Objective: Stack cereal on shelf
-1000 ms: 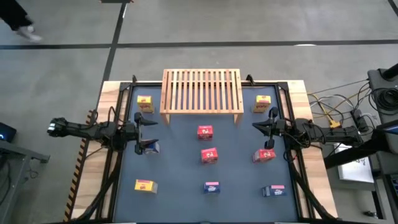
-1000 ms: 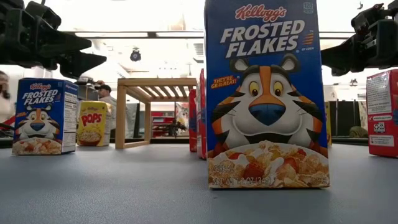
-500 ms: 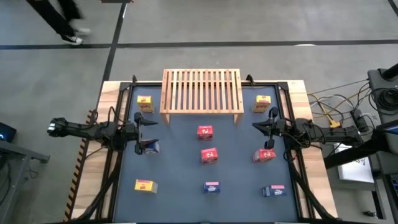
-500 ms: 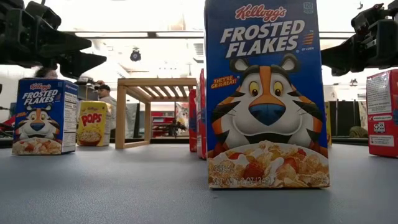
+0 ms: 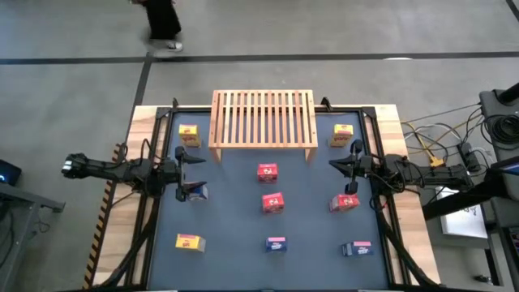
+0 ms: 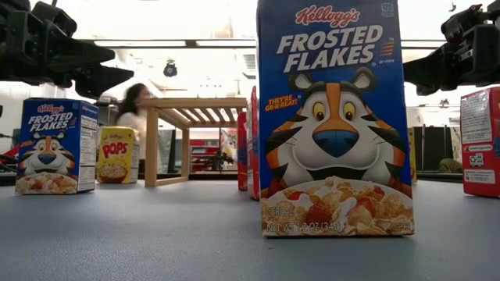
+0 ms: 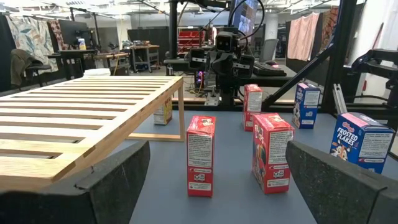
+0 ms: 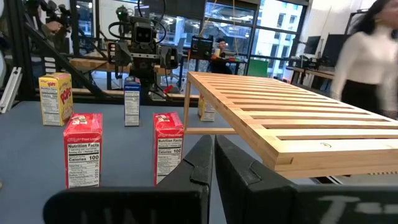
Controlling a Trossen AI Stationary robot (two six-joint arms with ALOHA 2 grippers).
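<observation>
While a person (image 5: 162,23) walks past — left gripper (image 5: 191,168) stays released, right gripper (image 5: 347,167) clenched, cereal (image 5: 272,203) unmoved.

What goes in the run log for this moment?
left gripper: open, beside blue box | right gripper: shut, empty | shelf: no boxes on top

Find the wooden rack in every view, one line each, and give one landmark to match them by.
High: rack at the table's far middle.
Low: just right of the yellow box, left of centre.
Left wrist: slatted top fills the left side.
Right wrist: slatted top runs across the right side.
Landmark: the two red boxes in front of it.
</observation>
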